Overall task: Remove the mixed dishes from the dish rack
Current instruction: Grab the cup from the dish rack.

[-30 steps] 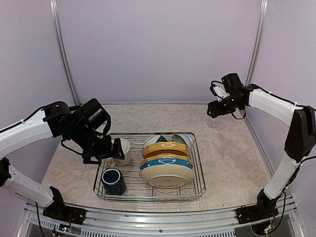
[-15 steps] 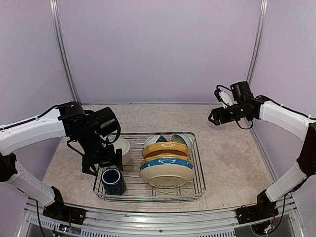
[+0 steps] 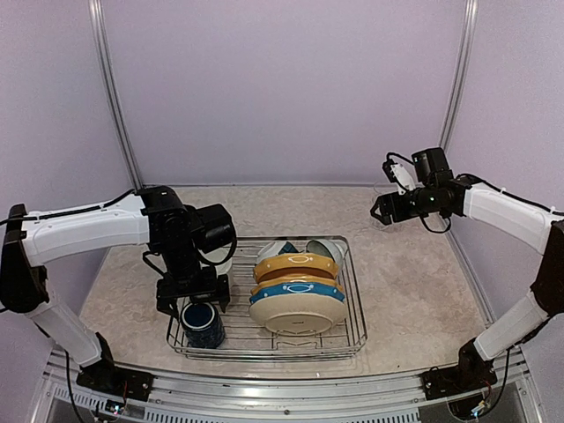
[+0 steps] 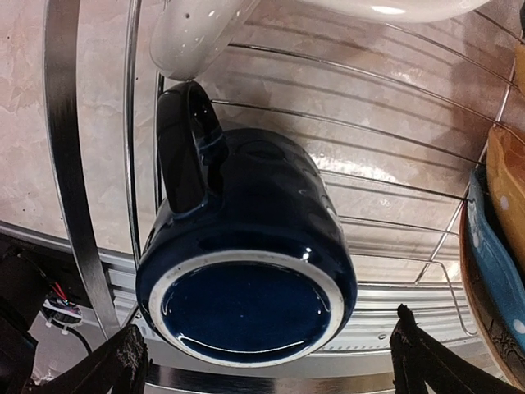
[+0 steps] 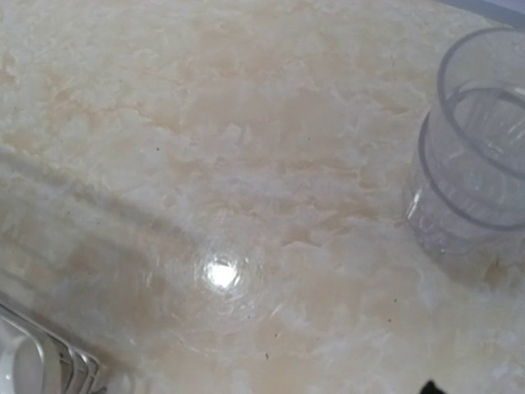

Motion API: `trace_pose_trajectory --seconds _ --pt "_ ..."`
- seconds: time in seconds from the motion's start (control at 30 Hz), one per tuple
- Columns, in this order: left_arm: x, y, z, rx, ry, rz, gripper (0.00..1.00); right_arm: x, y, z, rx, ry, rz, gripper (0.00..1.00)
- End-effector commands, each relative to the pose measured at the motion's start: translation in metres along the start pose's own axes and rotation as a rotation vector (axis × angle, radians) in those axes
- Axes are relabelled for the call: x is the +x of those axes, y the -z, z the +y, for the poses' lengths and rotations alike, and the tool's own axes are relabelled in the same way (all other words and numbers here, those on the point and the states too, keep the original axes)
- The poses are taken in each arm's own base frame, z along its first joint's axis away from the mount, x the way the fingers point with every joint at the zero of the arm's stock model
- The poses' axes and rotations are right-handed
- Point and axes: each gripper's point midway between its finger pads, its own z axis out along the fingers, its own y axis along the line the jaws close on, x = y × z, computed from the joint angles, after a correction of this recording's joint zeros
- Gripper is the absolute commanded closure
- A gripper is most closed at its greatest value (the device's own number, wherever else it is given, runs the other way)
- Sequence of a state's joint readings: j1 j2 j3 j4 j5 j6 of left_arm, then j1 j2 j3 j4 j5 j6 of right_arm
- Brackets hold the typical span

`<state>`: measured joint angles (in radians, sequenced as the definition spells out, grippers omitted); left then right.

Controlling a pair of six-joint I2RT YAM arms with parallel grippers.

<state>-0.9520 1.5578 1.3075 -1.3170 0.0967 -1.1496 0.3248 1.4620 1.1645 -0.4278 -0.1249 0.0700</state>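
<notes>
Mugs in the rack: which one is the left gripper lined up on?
The navy mug, framed by the open left gripper; the cream mug sits farther back.

1. I look down on a beige, marble-patterned tabletop that fills nearly all of my view.
2. At the right edge stands a clear glass tumbler, upright on the tabletop and partly cut off by the frame.
3. I see two rims, one inside the other; I cannot tell whether that is one glass or two stacked.
4. A bright white spot of reflected light sits on the surface, left of the tumbler and well apart from it.
5. In the bottom left corner is a pale ribbed shape, too blurred to identify.
6. A small dark sliver pokes in at the bottom edge.
</notes>
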Motion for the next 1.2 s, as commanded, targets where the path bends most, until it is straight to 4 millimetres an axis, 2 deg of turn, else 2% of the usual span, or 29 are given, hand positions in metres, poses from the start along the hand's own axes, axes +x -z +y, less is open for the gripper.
trace_pose_trajectory --seconds 0.0,0.5,0.67,0.83,0.93,1.07,1.17 --pt "0.002 -0.005 0.008 -0.061 0.016 -0.006 0.01 0.001 0.004 0.005 -0.017 -0.008 -0.017 0.2" --pt "-0.006 -0.036 0.007 -0.093 0.013 -0.011 0.01 0.0 0.006 0.002 0.0 0.002 -0.016 0.2" --pt "-0.013 -0.044 0.006 -0.093 0.017 -0.026 0.04 0.001 0.006 0.003 -0.006 -0.003 -0.014 0.2" --pt "-0.016 -0.052 0.011 -0.122 0.013 -0.032 0.04 0.002 0.006 0.003 -0.004 -0.004 -0.008 0.2" --pt "-0.015 -0.054 0.011 -0.12 0.006 -0.03 0.09 0.004 0.007 0.003 -0.003 -0.01 -0.005 0.2" --pt "-0.013 -0.053 0.013 -0.12 0.005 -0.024 0.23 0.003 0.01 0.003 0.001 -0.015 -0.008 0.2" --pt "-0.01 -0.043 0.013 -0.118 -0.004 -0.034 0.31 0.0 0.015 0.002 0.007 -0.018 -0.018 0.2"
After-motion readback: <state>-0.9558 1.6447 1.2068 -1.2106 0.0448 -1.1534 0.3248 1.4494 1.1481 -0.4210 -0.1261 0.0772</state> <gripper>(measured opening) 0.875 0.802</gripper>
